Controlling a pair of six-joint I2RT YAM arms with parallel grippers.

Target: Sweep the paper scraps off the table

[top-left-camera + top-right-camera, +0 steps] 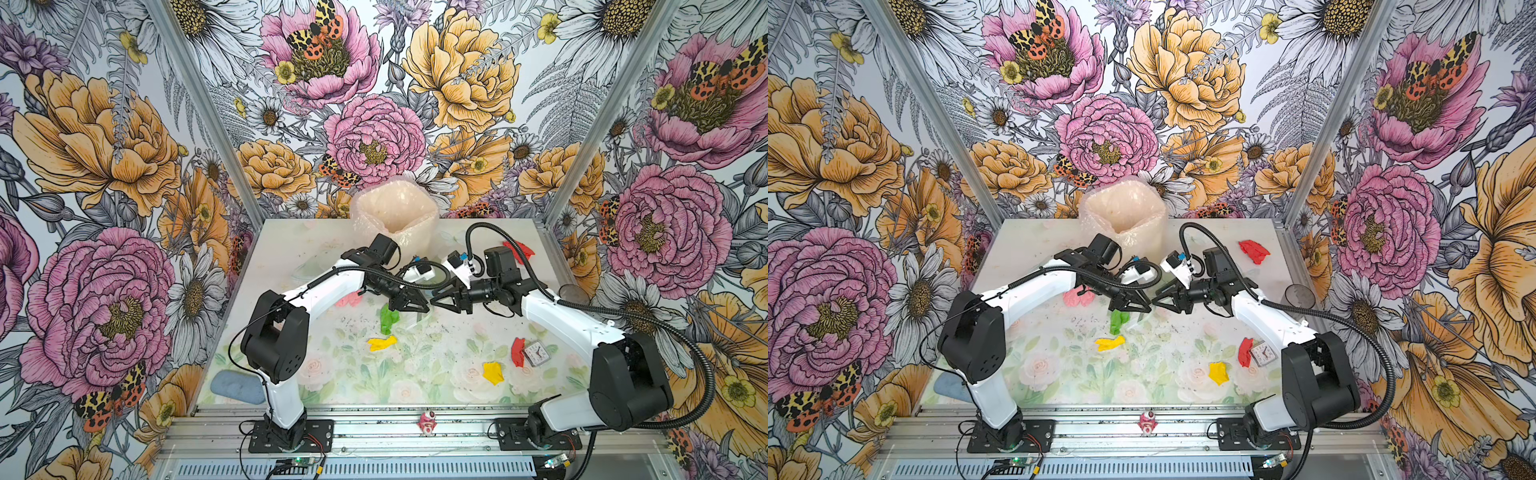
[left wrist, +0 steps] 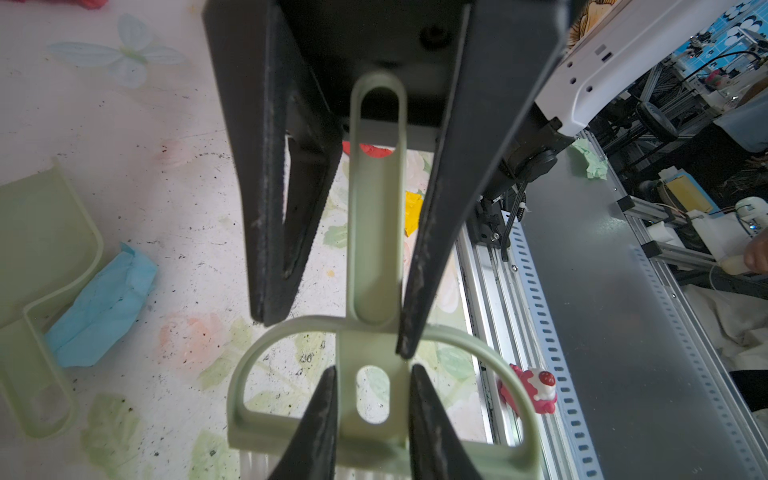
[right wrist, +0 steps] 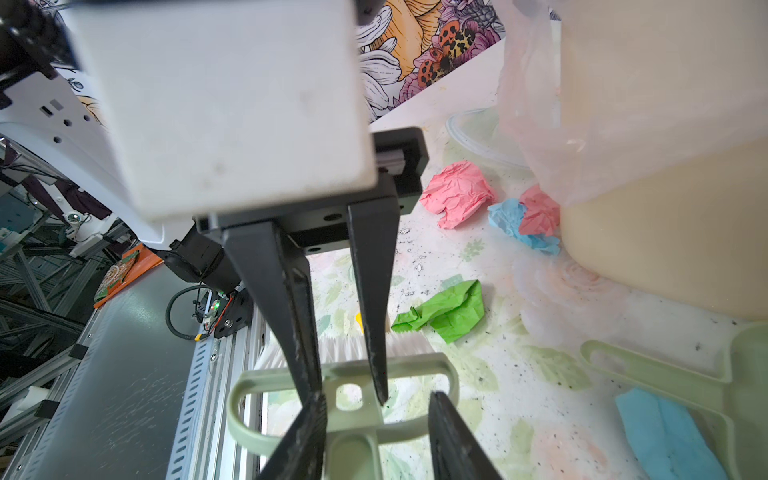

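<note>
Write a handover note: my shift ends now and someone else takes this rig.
Left gripper: jaws shut on the brush neck.
Right gripper: jaws open around its handle, not clamped.
Loose on the table: green scrap, yellow scraps, red scraps, pink scraps; a blue scrap against the dustpan.
Done: brush in hand.
Left: sweep every scrap; none seen in the lined bin.
</note>
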